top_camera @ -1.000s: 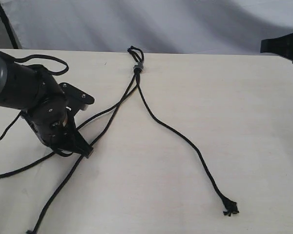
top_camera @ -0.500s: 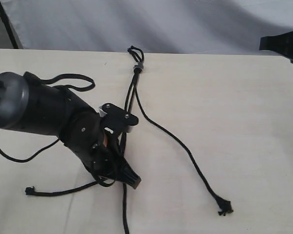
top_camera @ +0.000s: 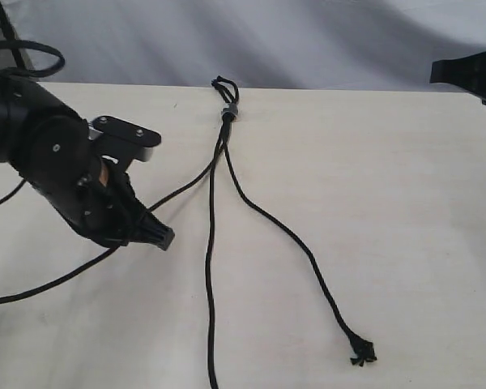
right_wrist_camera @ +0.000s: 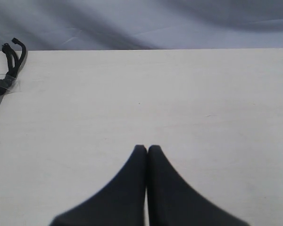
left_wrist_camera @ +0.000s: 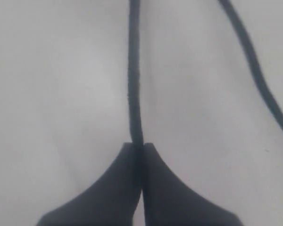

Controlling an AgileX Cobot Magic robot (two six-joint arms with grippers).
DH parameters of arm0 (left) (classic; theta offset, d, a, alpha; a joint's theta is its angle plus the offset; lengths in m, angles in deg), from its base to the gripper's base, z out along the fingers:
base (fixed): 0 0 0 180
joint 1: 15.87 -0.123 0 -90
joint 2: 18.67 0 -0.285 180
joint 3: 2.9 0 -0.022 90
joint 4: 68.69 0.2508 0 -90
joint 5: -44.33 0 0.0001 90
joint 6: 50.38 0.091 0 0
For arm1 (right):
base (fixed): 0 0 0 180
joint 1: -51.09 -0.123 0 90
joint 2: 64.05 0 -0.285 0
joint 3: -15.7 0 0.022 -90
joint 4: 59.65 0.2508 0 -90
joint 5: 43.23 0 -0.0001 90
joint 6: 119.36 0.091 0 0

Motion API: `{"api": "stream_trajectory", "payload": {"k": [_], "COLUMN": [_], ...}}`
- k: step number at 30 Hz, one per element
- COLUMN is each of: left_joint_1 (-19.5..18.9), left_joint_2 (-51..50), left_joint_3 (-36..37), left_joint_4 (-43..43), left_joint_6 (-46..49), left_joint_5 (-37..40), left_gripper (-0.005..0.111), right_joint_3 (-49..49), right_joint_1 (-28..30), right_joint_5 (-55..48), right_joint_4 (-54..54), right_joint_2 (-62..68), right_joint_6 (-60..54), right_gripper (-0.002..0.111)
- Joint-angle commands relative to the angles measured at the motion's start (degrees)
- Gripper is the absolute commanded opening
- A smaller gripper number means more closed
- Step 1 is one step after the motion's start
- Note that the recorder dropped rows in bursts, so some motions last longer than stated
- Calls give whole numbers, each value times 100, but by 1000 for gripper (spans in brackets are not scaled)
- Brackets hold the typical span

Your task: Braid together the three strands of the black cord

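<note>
The black cord's knot with its grey clip (top_camera: 228, 111) and short loop lies at the table's far edge; it also shows as the clip (right_wrist_camera: 2, 83) in the right wrist view. Three strands fan out from it. The left strand (top_camera: 182, 188) runs to my left gripper (top_camera: 159, 237), which is shut on that strand (left_wrist_camera: 133, 84). The middle strand (top_camera: 211, 267) lies straight toward the front edge. The right strand (top_camera: 296, 239) ends in a frayed tip (top_camera: 360, 353). My right gripper (right_wrist_camera: 147, 148) is shut on nothing, hovering over bare table to the right of the knot.
The pale wooden table (top_camera: 405, 203) carries only the cord. A grey cloth backdrop (top_camera: 308, 40) hangs behind its far edge. The left arm's smooth cable (top_camera: 32, 57) loops above its wrist. Part of the right arm (top_camera: 470, 74) shows at the right edge.
My left gripper swung right to the table's middle, then back left and farther from the front. One strand now lies straight down the middle, and the right strand's tip has drifted left.
</note>
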Motion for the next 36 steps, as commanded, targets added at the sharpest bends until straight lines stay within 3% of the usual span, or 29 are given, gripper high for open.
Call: {"api": "stream_trajectory", "payload": {"k": [1,7,10,15,17,20,25,27,31,36], "left_joint_1": [-434,-702,-827,-838,-838,-924,-1482,-1723,-2048,-2100], "left_joint_2": [62,62,62,62,89,201,586,752,819,736], "left_joint_3": [260,676,686,686,662,472,241,241,241,241], "left_joint_4": [53,65,65,65,81,332,361,361,361,361], "left_joint_6": [-74,19,-160,-160,-141,-160,-177,-45,120,144], "left_joint_5": [-91,-636,-621,-784,-778,-755,-790,-724,-509,-979], "left_gripper": [1,2,16,55,64,67,58,44,3,1], "right_joint_3": [7,7,7,7,7,-25,-470,-582,-597,-606], "right_joint_1": [20,20,20,-62,-241,-759,-2128,-2630,-3546,-4258], "right_joint_5": [55,70,70,-86,-222,-376,-1533,-1620,-1238,-966], "right_joint_4": [-15,-15,107,371,412,870,1941,1962,1962,1962], "right_joint_2": [19,19,19,19,19,19,277,529,1144,1902], "right_joint_6": [-10,-10,-10,-104,-259,-794,-1915,-1905,-1660,-905], "right_gripper": [0,0,0,0,0,0,0,0,2,27]}}
